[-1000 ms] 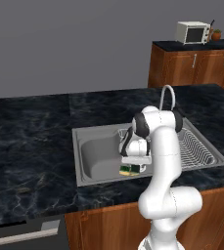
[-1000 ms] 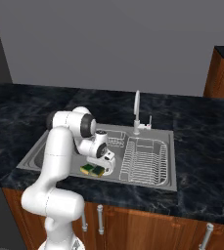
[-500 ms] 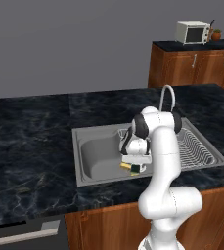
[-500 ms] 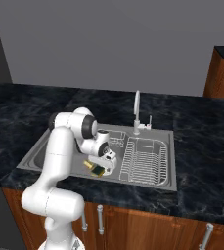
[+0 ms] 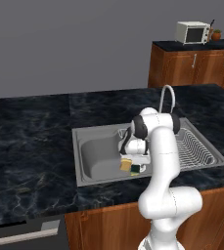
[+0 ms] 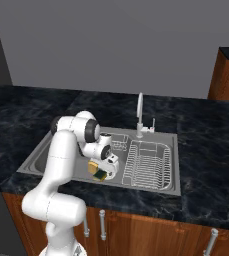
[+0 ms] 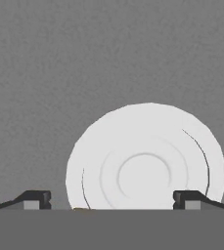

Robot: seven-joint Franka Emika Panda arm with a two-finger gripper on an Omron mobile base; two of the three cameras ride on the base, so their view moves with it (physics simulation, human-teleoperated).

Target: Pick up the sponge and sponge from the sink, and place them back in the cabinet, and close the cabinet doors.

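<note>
We count one sink (image 5: 91,142), one curved faucet (image 5: 166,97), one round white drain (image 7: 146,156), one microwave (image 5: 192,32) on the far counter, and two sponges, though the second is hard to separate from the first. In the left base view one sponge (image 5: 126,165) shows its yellow body and another (image 5: 135,169) shows a dark green face over yellow; the two lie touching, just below the gripper (image 5: 133,157), on the basin floor at its front side. In the right base view they read as one yellow and green lump (image 6: 100,171) beside the hand, so we cannot tell their long axes or which way each points with any certainty; the yellow one seems tilted rather than flat. The gripper (image 7: 111,200) hangs low inside the basin with its jaws spread wide, and nothing sits between the two dark fingertips (image 7: 35,199). The drain lies ahead of the jaws, a little right of the midpoint between them, on the grey basin floor. The ridged draining side (image 6: 147,165) lies beyond the hand, on the faucet's side of the sink. The black marble counter (image 5: 30,146) surrounds the sink on all sides.
</note>
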